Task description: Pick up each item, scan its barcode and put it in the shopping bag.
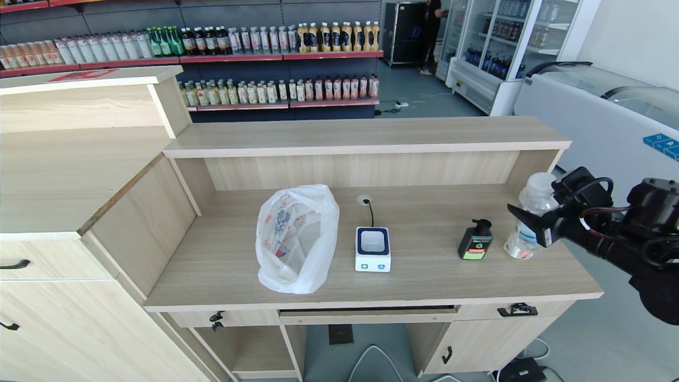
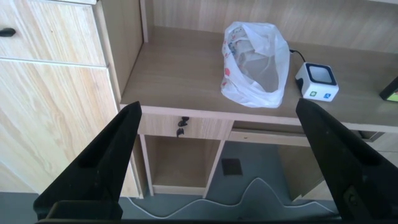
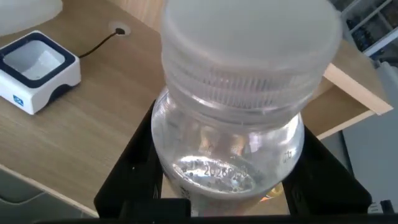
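**A:** The right gripper [image 1: 522, 228] jaws are pinching the clear bottle [image 1: 532, 202] around its mid-body at the right edge of the frame. Its base looks to be off the surface [image 1: 424, 278].

**B:** That thin plastic is looking slick and likely to flex under a squeeze. I can't tell how full it is. I'm judging the ribbed band under the cap as the firmer hold.

**A:** Moving left, we're passing the dark pump bottle [image 1: 476, 243], then the scanner [image 1: 373, 249], then the shopping bag [image 1: 297, 239] sagging open left of centre.

**B:** And the left gripper [image 2: 217, 109] is hanging out in front of the surface with its jaws spread wide.
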Robot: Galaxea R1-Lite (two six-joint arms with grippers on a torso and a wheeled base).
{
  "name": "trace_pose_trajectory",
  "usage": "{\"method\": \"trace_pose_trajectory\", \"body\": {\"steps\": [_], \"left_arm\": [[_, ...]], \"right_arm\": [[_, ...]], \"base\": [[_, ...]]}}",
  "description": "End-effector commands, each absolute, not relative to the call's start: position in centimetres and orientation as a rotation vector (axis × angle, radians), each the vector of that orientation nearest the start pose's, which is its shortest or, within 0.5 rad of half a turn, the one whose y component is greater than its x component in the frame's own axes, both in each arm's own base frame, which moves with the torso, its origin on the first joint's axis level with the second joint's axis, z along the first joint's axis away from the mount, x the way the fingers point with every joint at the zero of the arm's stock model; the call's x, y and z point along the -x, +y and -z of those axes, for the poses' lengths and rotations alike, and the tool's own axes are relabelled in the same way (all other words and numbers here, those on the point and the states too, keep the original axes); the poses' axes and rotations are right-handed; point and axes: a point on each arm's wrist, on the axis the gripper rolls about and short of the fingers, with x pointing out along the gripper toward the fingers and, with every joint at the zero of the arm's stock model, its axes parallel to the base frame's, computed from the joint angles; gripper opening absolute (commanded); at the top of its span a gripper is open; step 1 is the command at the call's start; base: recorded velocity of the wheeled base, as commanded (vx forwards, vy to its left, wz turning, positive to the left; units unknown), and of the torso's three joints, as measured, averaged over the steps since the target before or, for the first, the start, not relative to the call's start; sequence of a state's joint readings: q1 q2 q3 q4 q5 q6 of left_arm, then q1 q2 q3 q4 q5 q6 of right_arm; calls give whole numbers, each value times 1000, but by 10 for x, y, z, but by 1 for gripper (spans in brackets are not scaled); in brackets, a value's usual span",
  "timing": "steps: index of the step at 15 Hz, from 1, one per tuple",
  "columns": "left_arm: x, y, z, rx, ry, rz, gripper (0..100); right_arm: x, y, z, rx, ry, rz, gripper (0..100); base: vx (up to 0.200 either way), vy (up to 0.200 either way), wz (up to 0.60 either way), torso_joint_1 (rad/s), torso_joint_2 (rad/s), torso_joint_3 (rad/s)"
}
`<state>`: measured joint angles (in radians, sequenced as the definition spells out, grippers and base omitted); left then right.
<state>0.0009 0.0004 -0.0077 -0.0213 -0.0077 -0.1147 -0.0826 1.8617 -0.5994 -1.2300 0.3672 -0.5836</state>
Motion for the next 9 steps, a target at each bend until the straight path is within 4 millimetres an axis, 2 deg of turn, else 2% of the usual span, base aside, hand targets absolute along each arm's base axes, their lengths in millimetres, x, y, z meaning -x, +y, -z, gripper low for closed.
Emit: {"method": "trace_pose_trajectory", "body": {"steps": [1,3,6,9], "left_arm": [[23,0,-80,115,-29,8,100],[23,0,-80,115,-29,8,100],[23,0,-80,115,-29,8,100],[23,0,-80,115,-29,8,100]], "right_arm": [[-311,-19,-142,606,-74,-277,0],[-311,-19,-141,648,-80,-274,0],[-310,-21,-141,719,-55,-184,0],[-311,-21,-142,737,-79,-178,0]], "base": [[0,0,0,0,0,0],[0,0,0,0,0,0],[0,0,600,5,-1,5],[0,0,600,4,2,-2]]}}
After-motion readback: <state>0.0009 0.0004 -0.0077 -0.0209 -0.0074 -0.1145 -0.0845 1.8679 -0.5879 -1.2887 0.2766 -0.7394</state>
